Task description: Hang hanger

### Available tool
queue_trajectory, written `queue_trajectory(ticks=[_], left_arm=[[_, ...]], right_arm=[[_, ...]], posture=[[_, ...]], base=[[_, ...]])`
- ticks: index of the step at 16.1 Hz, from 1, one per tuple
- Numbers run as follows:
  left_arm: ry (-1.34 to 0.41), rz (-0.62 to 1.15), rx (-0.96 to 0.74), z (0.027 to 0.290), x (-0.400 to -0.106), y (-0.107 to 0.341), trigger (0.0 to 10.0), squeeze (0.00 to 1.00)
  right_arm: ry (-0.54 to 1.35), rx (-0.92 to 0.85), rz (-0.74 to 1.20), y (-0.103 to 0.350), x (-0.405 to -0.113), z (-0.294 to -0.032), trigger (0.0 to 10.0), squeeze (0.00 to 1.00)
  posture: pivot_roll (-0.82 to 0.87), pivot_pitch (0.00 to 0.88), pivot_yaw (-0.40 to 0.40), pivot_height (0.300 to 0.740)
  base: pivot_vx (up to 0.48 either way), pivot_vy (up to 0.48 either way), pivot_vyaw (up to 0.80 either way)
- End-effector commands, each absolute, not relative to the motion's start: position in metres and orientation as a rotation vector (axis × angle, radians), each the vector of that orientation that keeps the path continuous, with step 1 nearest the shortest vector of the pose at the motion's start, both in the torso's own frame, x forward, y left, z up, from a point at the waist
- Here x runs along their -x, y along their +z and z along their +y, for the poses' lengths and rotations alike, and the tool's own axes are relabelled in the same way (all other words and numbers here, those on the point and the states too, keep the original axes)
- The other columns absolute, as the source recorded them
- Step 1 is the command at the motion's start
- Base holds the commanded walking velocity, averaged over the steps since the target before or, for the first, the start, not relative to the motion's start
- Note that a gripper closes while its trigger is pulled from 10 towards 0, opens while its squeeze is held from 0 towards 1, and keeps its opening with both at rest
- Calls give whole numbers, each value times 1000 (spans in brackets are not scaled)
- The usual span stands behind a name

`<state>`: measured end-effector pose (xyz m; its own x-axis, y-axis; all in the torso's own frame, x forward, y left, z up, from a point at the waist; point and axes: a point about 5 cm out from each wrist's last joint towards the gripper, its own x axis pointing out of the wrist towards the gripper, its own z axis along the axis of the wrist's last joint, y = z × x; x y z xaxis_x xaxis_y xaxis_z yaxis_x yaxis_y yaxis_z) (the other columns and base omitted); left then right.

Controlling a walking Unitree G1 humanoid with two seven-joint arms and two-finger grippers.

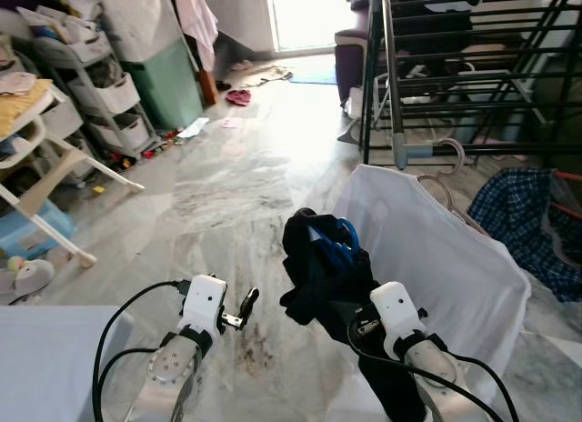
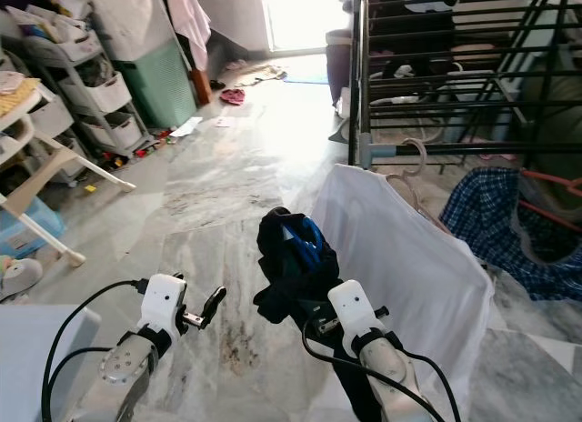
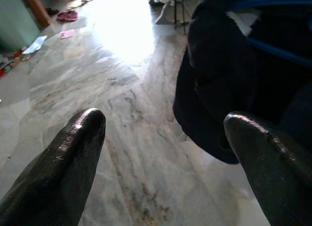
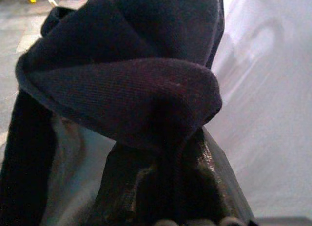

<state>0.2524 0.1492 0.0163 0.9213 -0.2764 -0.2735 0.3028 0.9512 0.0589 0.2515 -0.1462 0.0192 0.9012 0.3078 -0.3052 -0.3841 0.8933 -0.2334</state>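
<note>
At lower centre, the right gripper [image 1: 350, 299] clenches a dark garment [image 1: 318, 267] on its blue hanger [image 1: 338, 243], the left gripper [image 1: 247, 306] released; I judge carrying underway, next lifting toward the rack rail [image 1: 473, 149] at upper right.

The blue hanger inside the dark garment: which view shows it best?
The left eye view: the blue hanger peeks from the dark garment bunched at the right gripper. The right eye view shows the same. The left wrist view catches blue edges; the right wrist view shows dark cloth alone.
</note>
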Motion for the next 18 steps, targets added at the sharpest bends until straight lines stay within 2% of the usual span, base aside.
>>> queue_trajectory(ticks=[1, 4, 7, 8, 12, 14, 15, 18], left_arm=[[-253, 272, -99, 154, -251, 14, 10000, 0], [-161, 268, -49, 154, -243, 9, 10000, 0], [-119, 272, -45, 157, -235, 4, 10000, 0], [-114, 270, -41, 159, -236, 5, 10000, 0], [-23, 233, -2, 166, -245, 16, 10000, 0], [-90, 259, -26, 159, -238, 8, 10000, 0], [-99, 272, -28, 156, -238, 5, 10000, 0], [-77, 273, -48, 156, -241, 2, 10000, 0]], right_arm=[[387, 277, 211, 30, -257, -137, 10000, 0], [481, 311, 225, 29, -259, -132, 10000, 0], [527, 332, 221, 34, -272, -124, 10000, 0], [530, 330, 219, 36, -276, -121, 10000, 0], [541, 372, 205, 38, -285, -119, 10000, 0], [444, 310, 207, 40, -295, -119, 10000, 0], [427, 275, 215, 39, -295, -119, 10000, 0], [474, 334, 283, 20, -283, -124, 10000, 0]], posture=[[-132, 0, 81, 740], [-79, 0, -10, 740], [-60, 0, -62, 740], [-59, 0, -64, 740], [-88, 0, 36, 740], [-113, 0, 30, 740], [-81, 0, -12, 740], [-46, 0, -43, 740]], base=[[0, 0, 0], [0, 0, 0], [0, 0, 0], [0, 0, 0], [0, 0, 0], [0, 0, 0], [0, 0, 0], [0, 0, 0]])
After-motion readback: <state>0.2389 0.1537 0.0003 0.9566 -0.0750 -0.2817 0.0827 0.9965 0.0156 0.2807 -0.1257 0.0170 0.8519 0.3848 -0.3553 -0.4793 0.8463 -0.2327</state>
